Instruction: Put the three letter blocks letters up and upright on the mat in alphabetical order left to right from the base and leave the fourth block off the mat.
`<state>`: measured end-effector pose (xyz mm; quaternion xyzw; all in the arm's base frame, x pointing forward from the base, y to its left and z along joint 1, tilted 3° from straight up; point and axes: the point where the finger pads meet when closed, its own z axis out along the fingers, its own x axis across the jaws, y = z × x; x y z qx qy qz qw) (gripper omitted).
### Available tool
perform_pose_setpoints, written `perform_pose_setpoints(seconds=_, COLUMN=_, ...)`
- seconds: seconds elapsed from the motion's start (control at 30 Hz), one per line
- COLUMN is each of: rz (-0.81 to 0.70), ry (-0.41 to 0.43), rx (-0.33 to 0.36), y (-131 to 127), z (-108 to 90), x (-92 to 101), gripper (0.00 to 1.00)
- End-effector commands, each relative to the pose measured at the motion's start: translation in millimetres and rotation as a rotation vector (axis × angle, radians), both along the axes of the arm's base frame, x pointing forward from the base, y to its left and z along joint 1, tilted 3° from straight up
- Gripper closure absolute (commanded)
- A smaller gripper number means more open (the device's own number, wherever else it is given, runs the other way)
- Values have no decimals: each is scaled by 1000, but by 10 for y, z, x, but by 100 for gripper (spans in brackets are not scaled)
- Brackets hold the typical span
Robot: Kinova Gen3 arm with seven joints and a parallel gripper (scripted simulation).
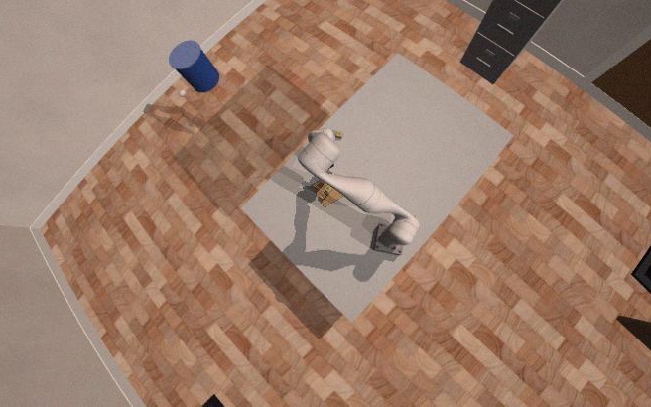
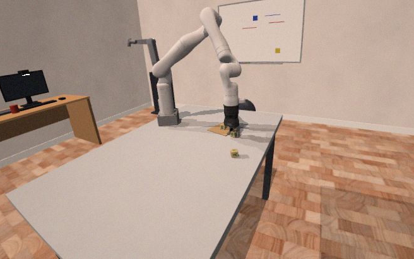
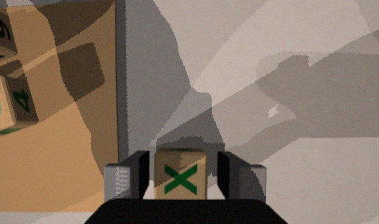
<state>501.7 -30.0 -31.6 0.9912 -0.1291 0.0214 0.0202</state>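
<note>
In the wrist view a wooden block with a green X [image 3: 180, 174] on top sits on the grey table just off the tan mat [image 3: 55, 125]. My gripper [image 3: 183, 168] is open, its two fingers standing on either side of the X block with small gaps. On the mat at the left edge lies a block showing a green P [image 3: 7, 104], and another block [image 3: 1, 37] lies above it, cut off by the frame. In the exterior view the gripper [image 2: 231, 126] is low over the mat's edge [image 2: 220, 129], and a fourth block [image 2: 234, 153] lies alone on the table.
The table's right edge [image 2: 271, 141] runs close to the mat and blocks. The robot base [image 2: 168, 119] stands at the far end of the table. A desk with a monitor [image 2: 22, 86] is off to the left.
</note>
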Motion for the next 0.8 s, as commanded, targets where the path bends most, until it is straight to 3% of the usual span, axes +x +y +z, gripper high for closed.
perform_pose_setpoints(seconds=0.0, rz=-3, ry=5, rx=-2, y=-23, z=-49, x=-14, gripper=12)
perform_pose_setpoints(seconds=0.77, rz=-3, ry=5, rx=-2, y=-24, z=-63, x=-14, gripper=13)
